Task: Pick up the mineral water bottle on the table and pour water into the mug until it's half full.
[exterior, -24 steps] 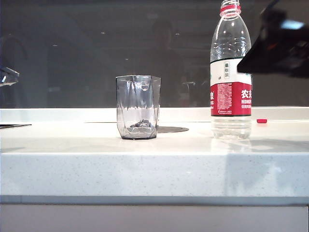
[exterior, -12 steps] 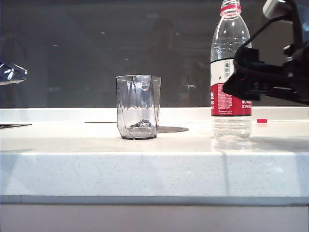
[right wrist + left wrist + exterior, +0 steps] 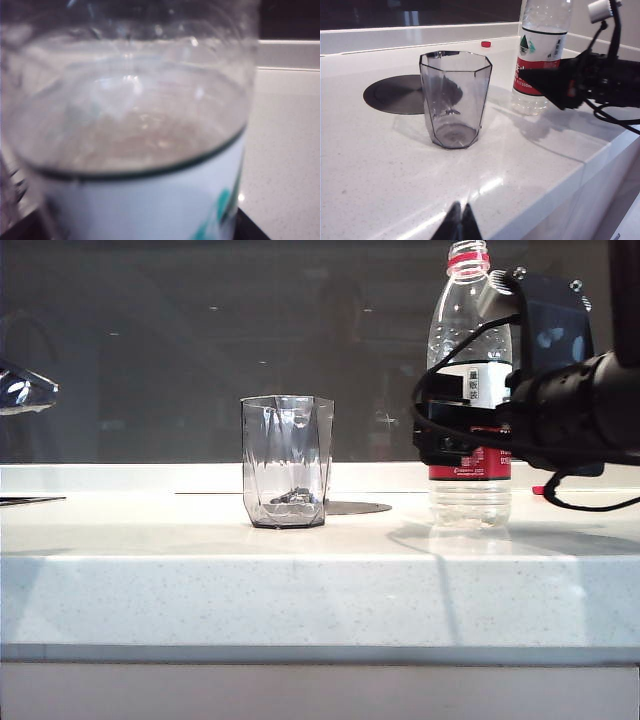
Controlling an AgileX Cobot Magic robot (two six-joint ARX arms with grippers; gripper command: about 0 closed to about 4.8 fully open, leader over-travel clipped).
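Your right gripper (image 3: 452, 435) jaws stand wide around the mineral water bottle (image 3: 468, 390); your left gripper (image 3: 458, 226) hangs pinched shut, holding nothing, near the bench (image 3: 320, 580) edge.

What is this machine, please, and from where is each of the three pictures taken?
It is a robot with two arms, each ending in a two-finger claw. One picture comes from a fixed camera facing the table. The other two come from cameras on the wrists. On the table stand a clear mug, a water bottle with its cap off, and a small red cap behind. The right claw is at the bottle's label, open around it, and I cannot tell if it grips. Its camera shows the bottle very near and blurred. The left claw is shut, near the table's front edge, holding nothing.
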